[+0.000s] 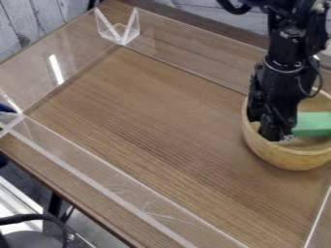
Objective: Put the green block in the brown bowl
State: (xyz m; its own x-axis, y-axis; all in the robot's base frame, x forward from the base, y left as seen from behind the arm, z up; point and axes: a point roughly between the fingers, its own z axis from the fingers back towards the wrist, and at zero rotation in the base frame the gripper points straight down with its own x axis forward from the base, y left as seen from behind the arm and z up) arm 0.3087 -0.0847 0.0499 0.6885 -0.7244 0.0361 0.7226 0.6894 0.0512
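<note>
End effector point(276, 129) over brown bowl point(287, 153), green block point(315, 124) inside
</note>
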